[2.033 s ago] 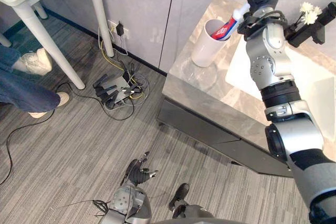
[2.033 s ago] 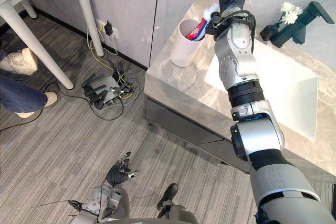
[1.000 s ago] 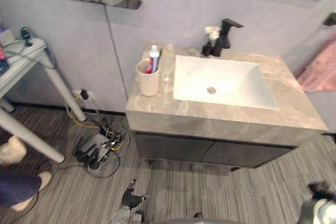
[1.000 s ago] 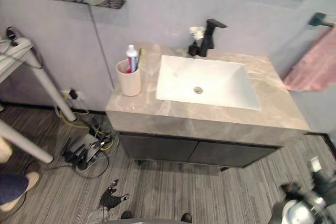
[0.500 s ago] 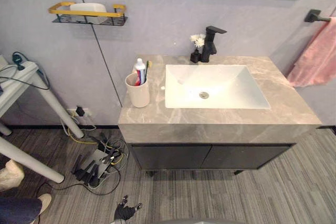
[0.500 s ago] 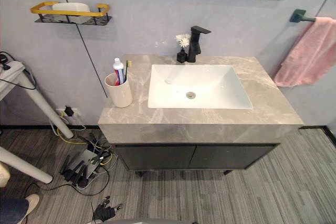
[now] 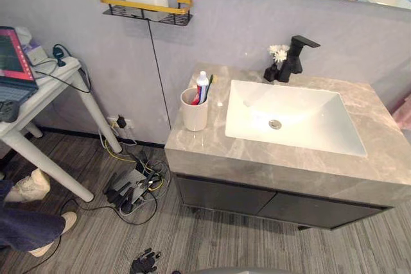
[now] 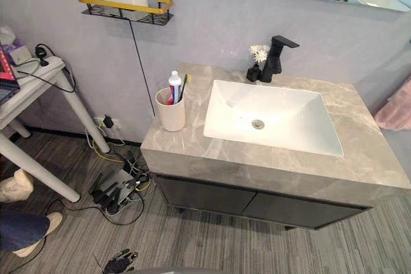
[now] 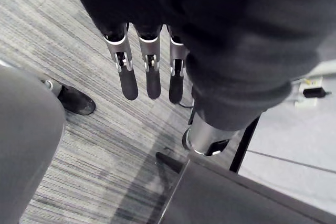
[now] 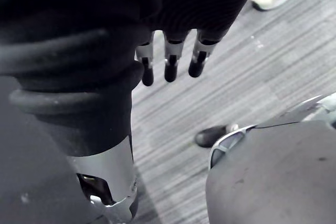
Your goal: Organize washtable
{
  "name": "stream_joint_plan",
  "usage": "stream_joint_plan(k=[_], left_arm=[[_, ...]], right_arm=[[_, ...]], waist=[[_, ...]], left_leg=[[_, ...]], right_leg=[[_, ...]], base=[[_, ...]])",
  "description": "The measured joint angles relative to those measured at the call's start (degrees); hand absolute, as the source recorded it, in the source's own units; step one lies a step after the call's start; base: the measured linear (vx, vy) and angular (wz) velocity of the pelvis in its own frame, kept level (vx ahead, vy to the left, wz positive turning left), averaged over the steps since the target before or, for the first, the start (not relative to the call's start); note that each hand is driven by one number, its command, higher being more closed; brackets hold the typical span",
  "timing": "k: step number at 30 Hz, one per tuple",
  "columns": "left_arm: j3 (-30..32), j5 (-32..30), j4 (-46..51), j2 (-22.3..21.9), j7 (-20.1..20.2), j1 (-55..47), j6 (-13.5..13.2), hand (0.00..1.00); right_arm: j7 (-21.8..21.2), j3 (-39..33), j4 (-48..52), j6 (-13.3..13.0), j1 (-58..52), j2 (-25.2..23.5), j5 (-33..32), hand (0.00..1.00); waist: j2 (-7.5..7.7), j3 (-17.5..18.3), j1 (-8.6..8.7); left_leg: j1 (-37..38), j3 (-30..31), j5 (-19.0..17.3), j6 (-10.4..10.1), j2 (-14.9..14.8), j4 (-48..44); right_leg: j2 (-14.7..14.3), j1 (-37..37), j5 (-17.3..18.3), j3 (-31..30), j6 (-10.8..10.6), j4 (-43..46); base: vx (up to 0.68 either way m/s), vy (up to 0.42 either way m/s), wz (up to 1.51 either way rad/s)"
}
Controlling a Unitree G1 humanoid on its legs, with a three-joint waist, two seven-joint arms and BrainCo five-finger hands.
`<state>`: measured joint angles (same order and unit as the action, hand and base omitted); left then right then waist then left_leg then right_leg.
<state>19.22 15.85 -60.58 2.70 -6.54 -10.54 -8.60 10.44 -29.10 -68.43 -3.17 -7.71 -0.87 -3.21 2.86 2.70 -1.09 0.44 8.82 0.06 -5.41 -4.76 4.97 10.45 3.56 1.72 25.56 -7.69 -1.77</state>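
Here, cup [image 7: 194, 115] near countertop's [image 7: 257, 158] left edge

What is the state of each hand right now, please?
Left hand: open, fingers straight, holding nothing.
Right hand: open, fingers straight, holding nothing.
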Motion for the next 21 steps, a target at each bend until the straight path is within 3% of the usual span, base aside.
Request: stream_joint_plan(k=[1, 4, 6, 11, 16, 17, 21], left_arm=[[2.19, 2.37, 4.7, -0.84, -1.11, -1.86, 0.25, 1.0], [6.14, 4.51, 30.67, -4.96, -4.36, -7.4, 0.57, 1.0], [6.09, 1.2, 52.45, -6.72, -7.77, -8.84, -1.4, 1.0], [-1.57, -8.06, 82.3, -6.94, -9.71, -8.7, -3.11, 1.0], [-18.87, -7.63, 93.58, -6.23, -7.14, -10.3, -4.33, 1.0], [-23.91, -6.31, 93.98, -5.55, -5.66, -10.92, -4.38, 1.0], [-34.12, 2.42, 93.2, -2.47, 0.2, -10.76, -4.01, 1.0]], right_arm=[[-0.38, 1.0, 0.12, -0.05, -0.1, 0.2, 0.09, 0.0], [-0.47, 2.98, 0.07, -0.26, -1.06, 0.51, 0.55, 0.0], [-0.43, 5.5, 0.1, -0.34, -1.76, 1.32, 1.74, 0.0], [-0.47, 10.04, 1.83, -0.45, -1.93, 2.36, 2.68, 0.0], [-0.57, 12.86, 4.75, -0.62, -2.74, 2.73, 2.68, 0.0], [-0.6, 14.18, 4.75, -0.83, -2.85, 3.0, 2.68, 0.0], [-0.73, 16.65, 4.65, -0.88, -2.86, 3.78, 2.79, 0.0]], waist=[[0.01, 0.01, -0.02], [0.44, -0.08, -2.07], [0.59, -0.49, -4.59], [0.4, -0.82, -4.86], [-0.35, -1.29, -4.45], [-0.74, -1.48, -4.41], [-0.78, -1.19, -4.2]], left_leg=[[-0.57, 0.69, 0.0, 0.0, 0.01, -0.03], [-3.13, 2.47, -0.01, -0.07, 0.11, -1.0], [-3.7, 3.88, 0.0, -0.08, 0.38, -1.67], [-2.94, 4.29, -0.02, -0.09, 1.46, -3.27], [-2.52, 1.97, -0.7, 0.32, 1.52, -3.93], [-2.76, 1.24, -0.97, 0.39, 1.37, -4.15], [-2.95, -1.28, -1.11, 0.38, 0.43, -3.97]], right_leg=[[0.0, -0.08, 0.26, 0.8, -0.12, 0.06], [0.16, -1.0, 1.28, 2.34, -0.49, 1.35], [0.33, -0.6, 1.58, 3.83, -0.83, 2.17], [1.01, 2.61, 1.58, 5.33, -0.84, 1.97], [1.39, 2.22, 1.44, 3.53, -0.97, 2.11], [1.29, 2.03, 1.35, 2.66, -0.9, 1.85], [0.53, 0.06, 0.93, -0.05, -0.27, 1.48]], base=[[0.02, -0.031, 0.31], [0.04, -0.027, 0.36], [0.07, -0.032, 0.4], [0.03, -0.001, 0.28], [-0.05, 0.018, -0.16], [-0.07, 0.019, -0.32], [-0.06, -0.007, -0.35]])
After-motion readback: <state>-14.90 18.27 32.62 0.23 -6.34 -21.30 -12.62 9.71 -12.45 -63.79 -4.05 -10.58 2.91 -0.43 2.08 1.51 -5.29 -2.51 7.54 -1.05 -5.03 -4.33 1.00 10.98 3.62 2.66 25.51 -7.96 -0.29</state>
